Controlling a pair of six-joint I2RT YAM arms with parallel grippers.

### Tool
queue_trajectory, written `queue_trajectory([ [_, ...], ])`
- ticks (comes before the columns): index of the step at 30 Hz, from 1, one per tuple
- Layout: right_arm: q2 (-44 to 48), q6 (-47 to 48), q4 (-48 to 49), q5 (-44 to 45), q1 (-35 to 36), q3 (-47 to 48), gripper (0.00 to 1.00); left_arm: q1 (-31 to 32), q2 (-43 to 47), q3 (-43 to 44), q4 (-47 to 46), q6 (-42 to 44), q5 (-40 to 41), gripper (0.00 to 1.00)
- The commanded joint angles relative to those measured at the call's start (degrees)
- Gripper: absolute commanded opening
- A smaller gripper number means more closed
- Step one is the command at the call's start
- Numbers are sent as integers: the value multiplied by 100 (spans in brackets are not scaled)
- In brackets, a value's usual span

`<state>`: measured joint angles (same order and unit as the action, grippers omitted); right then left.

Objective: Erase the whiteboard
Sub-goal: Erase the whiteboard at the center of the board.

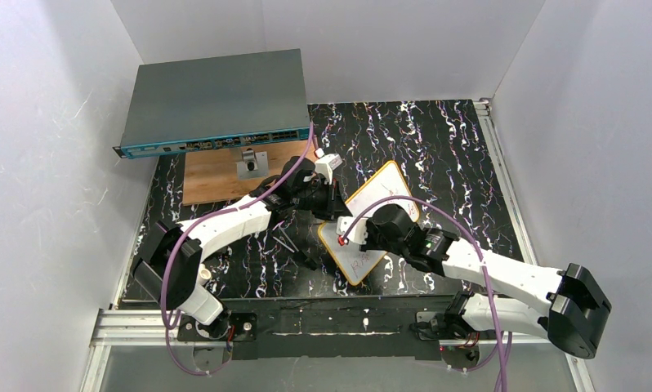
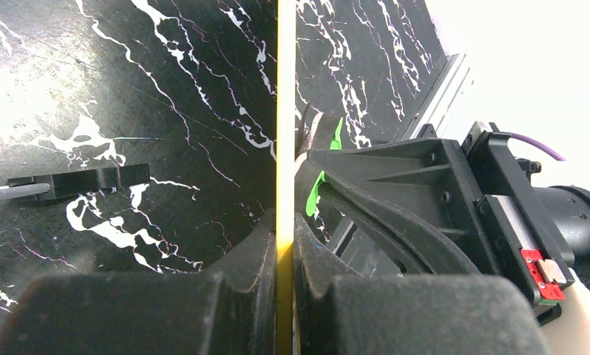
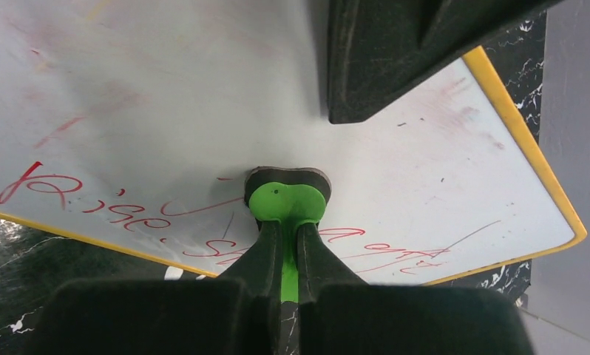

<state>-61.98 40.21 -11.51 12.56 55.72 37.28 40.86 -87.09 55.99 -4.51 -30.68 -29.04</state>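
Note:
The whiteboard (image 1: 381,196), white with an orange-yellow rim, is held up tilted over the black marbled mat. My left gripper (image 1: 336,202) is shut on its left rim. In the left wrist view the board appears edge-on as a thin yellow line (image 2: 285,111) clamped between my left gripper's (image 2: 285,233) fingers. My right gripper (image 3: 287,231) is shut on the stem of a green eraser (image 3: 286,200), whose dark pad presses flat on the board's face (image 3: 188,89). Red handwriting (image 3: 63,194) runs along the near edge on both sides of the eraser. Faint pink smears cover the upper part.
A brown wooden board (image 1: 216,173) lies at the back left, with a grey flat box (image 1: 212,102) raised above it. A small black tool (image 1: 294,243) lies on the mat under the left arm. White walls enclose the mat on three sides.

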Motion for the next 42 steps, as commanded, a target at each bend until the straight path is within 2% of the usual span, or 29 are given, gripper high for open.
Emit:
queue_trajectory([
  [1, -60, -56, 560, 485, -123, 49, 1, 210, 342, 105, 47, -132, -960, 0],
  [7, 28, 414, -478, -889, 180, -37, 1, 211, 342, 109, 60, -123, -962, 0],
  [10, -99, 602, -755, -1202, 445, -57, 1, 209, 341, 156, 113, -91, -963, 0],
  [16, -295, 666, -781, -1095, 651, -44, 1, 206, 354, 178, 140, -61, -970, 0],
  [18, -277, 573, -559, -762, 620, -65, 1, 207, 358, 163, 138, -55, -972, 0],
  [22, -53, 87, -274, -506, 37, 186, 1, 207, 420, 155, 197, 3, -960, 0],
  [26, 273, 22, -382, -750, -442, 146, 1, 219, 451, 224, 364, 106, -884, 0],
  [29, 322, 190, -711, -1410, -466, 97, 1, 260, 415, 343, 416, 187, -797, 0],
  [31, 266, 328, -1056, -1946, -386, 110, 1, 296, 394, 400, 577, 202, -707, 0],
  [35, 71, 648, -1246, -2141, 43, -17, 1, 392, 444, 444, 625, 202, -326, 0],
  [37, 27, 642, -1215, -2066, 80, -10, 1, 456, 541, 406, 629, 175, -44, 0],
  [39, 59, 474, -899, -1627, 32, -37, 1, 524, 689, 308, 601, 149, 277, 0],
  [42, 145, -128, -471, -1336, -486, 157, 1, 586, 892, 92, 487, 37, 581, 0],
])
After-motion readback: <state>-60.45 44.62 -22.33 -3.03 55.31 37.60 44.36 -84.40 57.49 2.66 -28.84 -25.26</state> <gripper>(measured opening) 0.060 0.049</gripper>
